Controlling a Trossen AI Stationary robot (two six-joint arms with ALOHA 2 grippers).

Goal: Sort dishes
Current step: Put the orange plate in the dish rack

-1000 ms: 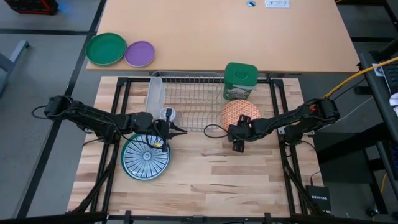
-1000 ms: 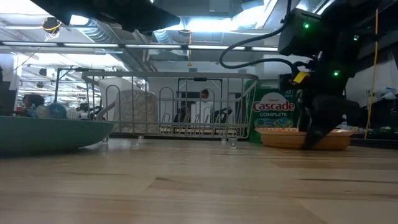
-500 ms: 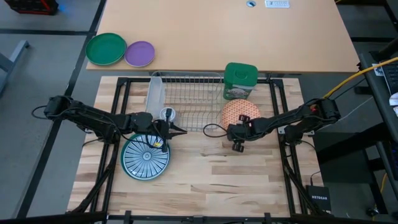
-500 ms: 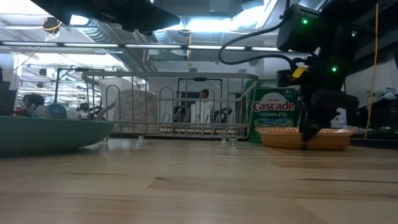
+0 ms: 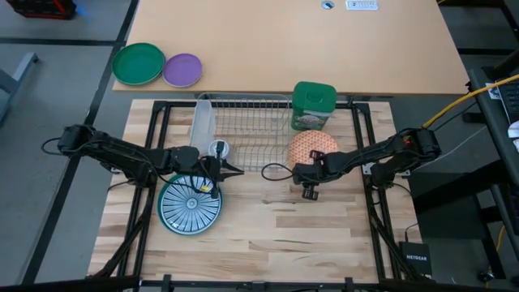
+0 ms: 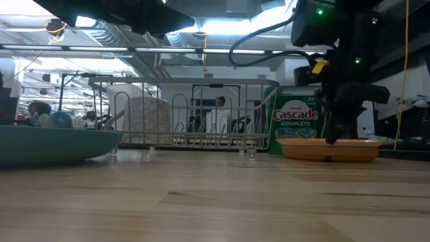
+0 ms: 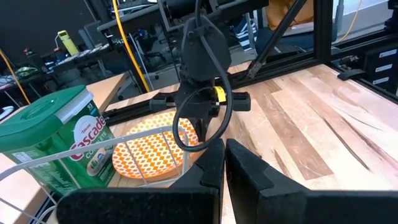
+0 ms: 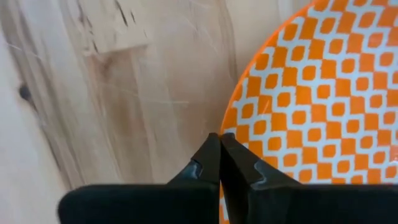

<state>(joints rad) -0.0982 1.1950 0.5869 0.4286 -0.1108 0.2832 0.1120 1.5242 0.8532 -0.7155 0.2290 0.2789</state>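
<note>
From above, the right arm covers the lower left edge of the orange plate (image 5: pixel 315 147), and the left arm covers the top of the striped teal plate (image 5: pixel 190 203). At table height that teal plate (image 6: pixel 47 144) runs off the left edge. Figures behind the rack (image 6: pixel 185 114) are too blurred to make out.

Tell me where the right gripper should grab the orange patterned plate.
Take the orange patterned plate by its raised rim on the open-table side. It lies flat, the canister and rack crowd its other sides, and the right gripper, fingers together, already hovers at that edge.
</note>
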